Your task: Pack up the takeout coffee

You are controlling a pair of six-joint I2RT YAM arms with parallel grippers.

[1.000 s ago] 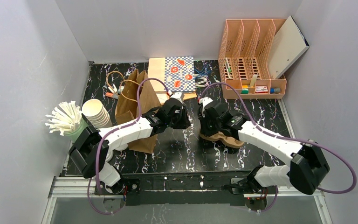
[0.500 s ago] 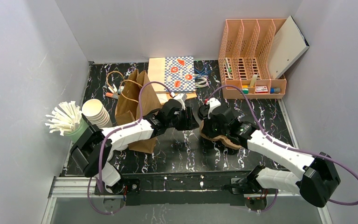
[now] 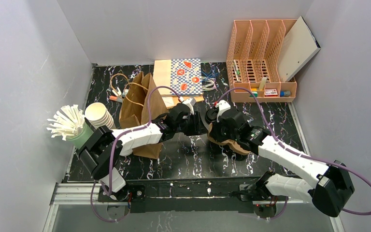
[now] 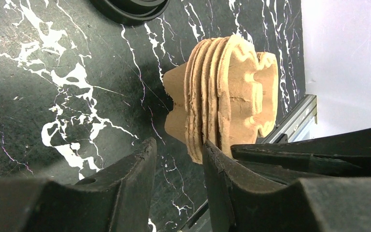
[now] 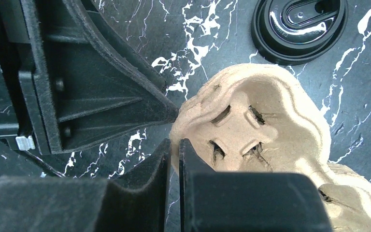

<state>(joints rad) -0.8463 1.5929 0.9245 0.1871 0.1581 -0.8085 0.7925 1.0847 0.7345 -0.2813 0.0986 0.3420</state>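
Observation:
No takeout coffee shows in any view. A stack of brown pulp cup carriers (image 3: 229, 141) is held tilted up over the black marble table (image 3: 188, 154) between the two arms. My right gripper (image 5: 175, 145) is shut on the thin rim of the top carrier (image 5: 261, 125). My left gripper (image 4: 178, 147) is open right beside the stack (image 4: 227, 96), which it sees edge-on. Its right fingertip (image 4: 212, 154) touches the layered edges, and the gap between the fingers holds nothing. In the top view the grippers meet at the stack's left end, left gripper (image 3: 199, 123) facing right gripper (image 3: 212, 127).
A loose black lid (image 5: 299, 26) lies just beyond the carriers. An open brown paper bag (image 3: 142, 111) stands to the left, with lidless cream cups (image 3: 99, 116) and a green cup of white sticks (image 3: 70, 126) beyond. A patterned pouch (image 3: 186, 75) and an orange organizer (image 3: 261, 58) sit at the back.
My left gripper has opened and slid right, up against the carrier stack. The right arm has shifted a little to the right, still gripping the top carrier.

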